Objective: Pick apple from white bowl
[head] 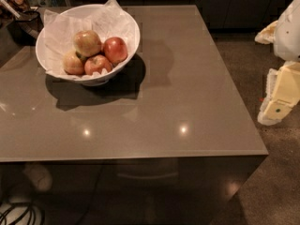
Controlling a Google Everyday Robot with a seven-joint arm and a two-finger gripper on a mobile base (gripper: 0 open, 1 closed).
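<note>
The white bowl [126, 27] stands on the far left part of the grey table and is lined with crumpled white paper. Several apples lie in it. The apple [87, 42] is the largest, pale yellow-green with a tan blush, and sits on top at the back. A deep red apple [115, 49] lies to its right. A smaller yellowish-orange apple [73, 63] and a reddish one [97, 64] lie in front. My gripper [277, 102] hangs at the frame's right edge, beyond the table's right side and over the floor, far from the bowl.
The grey glossy table [178, 102] spans most of the view, with its front edge near the bottom. Dark objects [21, 18] sit at the back left corner. Cables [18, 214] lie on the floor at bottom left. Dark cabinets line the back.
</note>
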